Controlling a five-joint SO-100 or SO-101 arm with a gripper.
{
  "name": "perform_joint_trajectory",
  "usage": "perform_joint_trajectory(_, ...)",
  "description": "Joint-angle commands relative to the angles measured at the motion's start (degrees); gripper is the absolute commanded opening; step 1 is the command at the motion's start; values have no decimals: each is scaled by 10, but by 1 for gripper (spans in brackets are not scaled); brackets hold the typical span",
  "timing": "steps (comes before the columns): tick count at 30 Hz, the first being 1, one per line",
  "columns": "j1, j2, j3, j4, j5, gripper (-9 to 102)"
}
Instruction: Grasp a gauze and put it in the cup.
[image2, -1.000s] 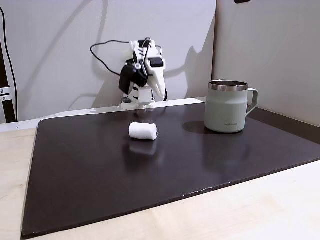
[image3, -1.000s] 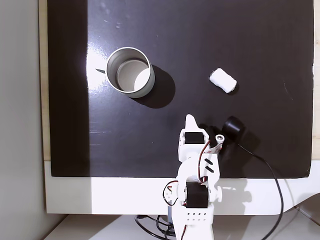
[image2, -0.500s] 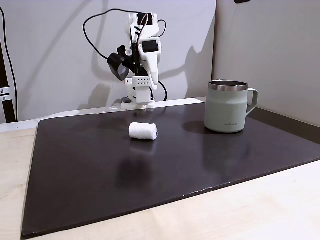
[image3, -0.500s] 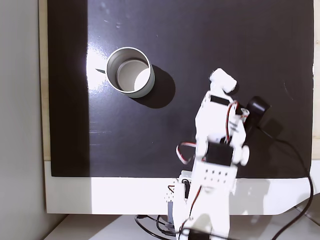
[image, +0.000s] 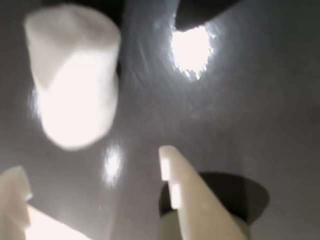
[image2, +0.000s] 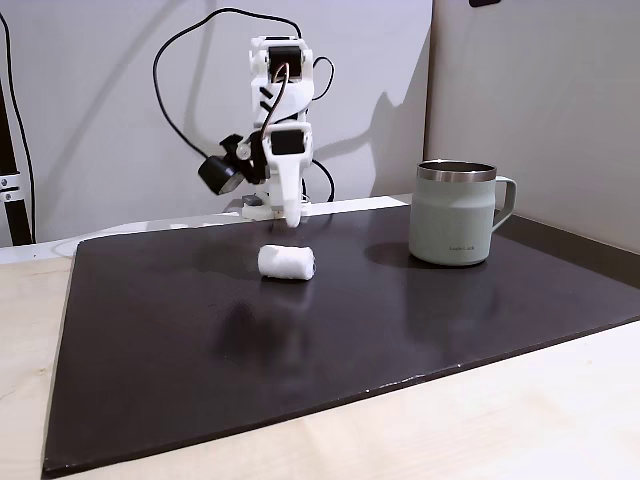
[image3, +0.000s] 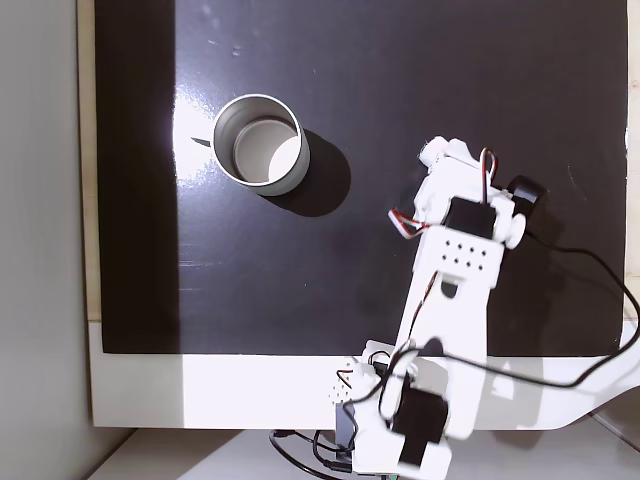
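Gauze, a small white cylindrical roll of soft fabric (image2: 286, 262), lies on its side on the dark brown rectangular mat (image2: 200, 350), approx mid-mat in the fixed front view, well apart from the cup. In the wrist view the roll (image: 72, 75) sits upper left, blurred, w/ two white plastic fingers (image: 192, 200) coming in from the bottom edge; the roll is beyond the tips, not between them. Gripper (image: 92, 172) jaws stand apart w/ a clear gap, holding nothing. In the front view the gripper (image2: 291, 218) points down, hanging just above the roll, no contact seen. From above, the white arm (image3: 455, 270) covers most of the roll.

Pale grey-green mug w/ steel rim & side handle (image2: 455, 212) stands upright at the mat's right side in the front view; small dark print low on its side, too small to read. From above, the mug (image3: 262, 142) looks empty inside. No other writing legible.
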Motion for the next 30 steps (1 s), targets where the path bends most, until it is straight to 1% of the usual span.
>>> perform_joint_trajectory(1,13,-34,-61,4,-4,30)
perform_joint_trajectory(13,25,-165,-154,-3,-12,30)
perform_joint_trajectory(18,25,-191,-156,-18,-18,28)
perform_joint_trajectory(20,25,-200,-156,-19,-18,25)
perform_joint_trajectory(25,38,-205,-155,-19,-4,7)
perform_joint_trajectory(30,42,-178,-155,-11,-16,1)
